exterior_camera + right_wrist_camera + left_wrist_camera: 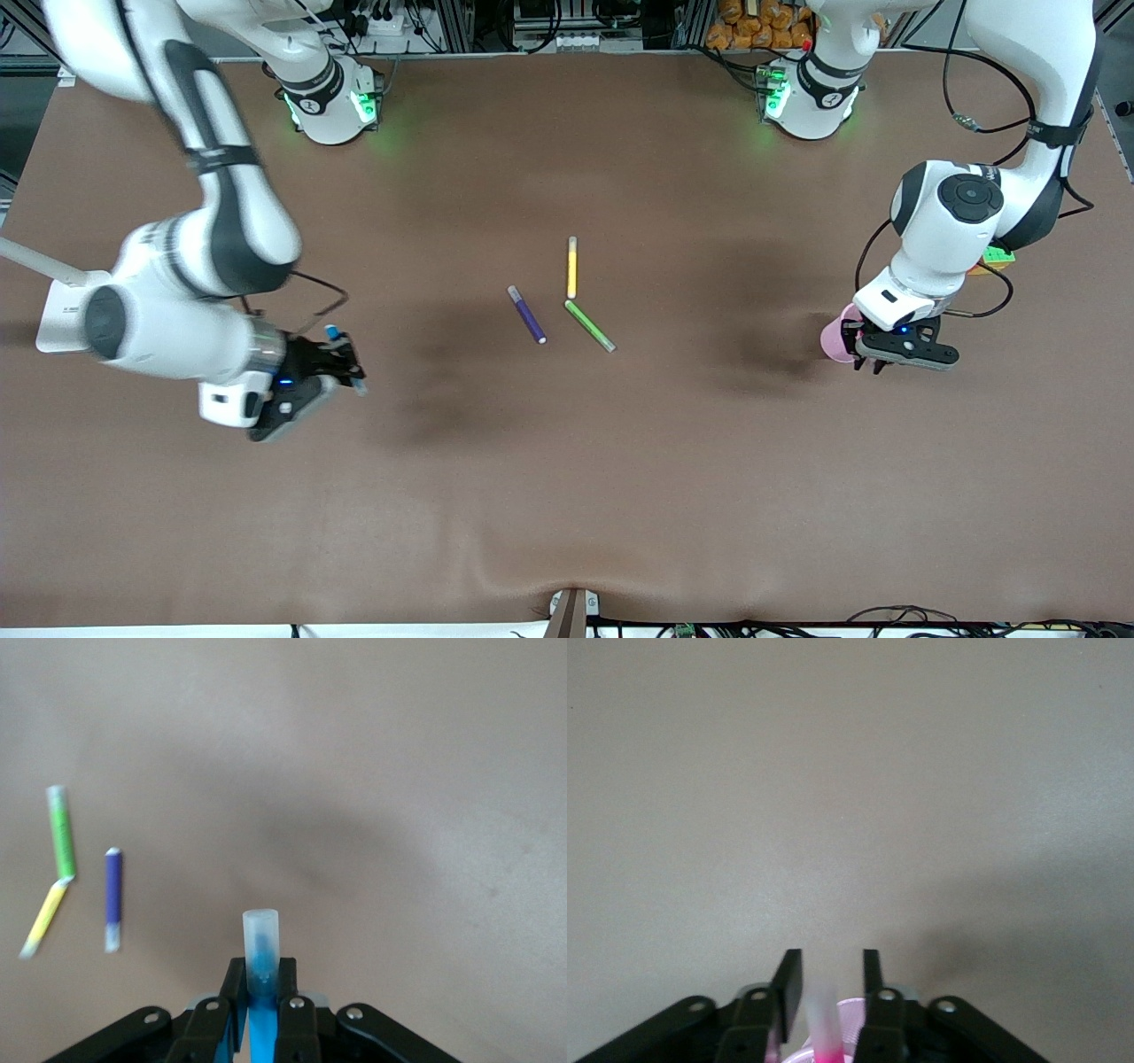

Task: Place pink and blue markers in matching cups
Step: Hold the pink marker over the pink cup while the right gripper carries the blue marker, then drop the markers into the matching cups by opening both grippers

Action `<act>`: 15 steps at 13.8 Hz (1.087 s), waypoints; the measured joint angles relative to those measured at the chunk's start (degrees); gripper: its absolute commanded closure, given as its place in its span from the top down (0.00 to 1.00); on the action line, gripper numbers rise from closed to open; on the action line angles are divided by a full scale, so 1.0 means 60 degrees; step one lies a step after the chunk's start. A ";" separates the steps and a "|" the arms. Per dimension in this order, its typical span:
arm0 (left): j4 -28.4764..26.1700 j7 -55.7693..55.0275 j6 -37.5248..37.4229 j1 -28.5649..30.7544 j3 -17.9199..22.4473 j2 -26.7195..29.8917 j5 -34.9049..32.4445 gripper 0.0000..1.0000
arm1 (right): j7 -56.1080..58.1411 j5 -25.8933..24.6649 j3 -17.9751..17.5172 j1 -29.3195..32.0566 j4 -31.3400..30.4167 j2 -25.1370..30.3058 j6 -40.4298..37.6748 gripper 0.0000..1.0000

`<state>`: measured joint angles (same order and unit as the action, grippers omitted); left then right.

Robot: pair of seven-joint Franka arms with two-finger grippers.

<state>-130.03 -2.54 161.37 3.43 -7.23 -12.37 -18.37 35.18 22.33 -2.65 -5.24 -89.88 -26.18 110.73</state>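
My left gripper (868, 361) hangs over the pale pink cup (833, 337) at the left arm's end of the table. In the left wrist view its jaws (827, 961) stand open with a gap on each side of the pink marker (824, 1019). The marker stands upright in the pink cup (850, 1014). My right gripper (348, 365) is up over the table toward the right arm's end, shut on the blue marker (335, 335). The right wrist view shows the gripper (260, 967) pinching the marker (261, 943) just below its greyish cap. The blue cup is not in view.
A purple marker (527, 315), a yellow marker (572, 268) and a green marker (590, 325) lie mid-table. They also show in the right wrist view: purple (112, 895), yellow (42, 920), green (60, 833). A white object (60, 315) sits by the right arm.
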 measured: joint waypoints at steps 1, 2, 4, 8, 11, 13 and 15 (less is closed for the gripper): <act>0.0005 0.0000 0.0018 0.0001 -0.0001 0.0000 0.0000 1.00 | 0.0743 0.0455 -0.0002 0.0442 -0.0008 0.0003 -0.0417 0.00; 0.0021 0.0000 0.0044 0.0003 -0.0001 0.0002 0.0000 1.00 | 0.1420 0.0853 -0.0007 0.0880 -0.0022 0.0003 -0.0869 0.00; 0.0074 0.0000 0.0061 0.0006 -0.0001 0.0012 0.0000 1.00 | 0.2855 0.1526 -0.0018 0.1641 -0.0059 0.0004 -0.1714 0.00; 0.0578 0.0006 -0.0920 0.0014 -0.0012 0.0055 -0.0001 1.00 | 0.6357 0.2073 -0.0026 0.2729 -0.0241 -0.0007 -0.2541 0.00; 0.1228 0.0006 -0.2132 0.0012 -0.0077 0.0103 -0.0001 1.00 | 0.8869 0.2283 -0.0017 0.3411 -0.0372 -0.0087 -0.2898 0.00; 0.1545 0.0006 -0.2730 0.0011 -0.0172 0.0122 0.0000 1.00 | 1.0351 0.2322 -0.0018 0.3720 -0.0440 -0.0203 -0.2908 0.00; 0.1867 0.0006 -0.3367 0.0007 -0.0338 0.0127 0.0000 1.00 | 1.1598 0.2509 -0.0013 0.3971 -0.0471 -0.0407 -0.2906 0.00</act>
<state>-118.82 -2.51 141.17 3.47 -9.26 -11.60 -18.38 104.76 37.38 -2.73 18.59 -92.71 -28.62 93.29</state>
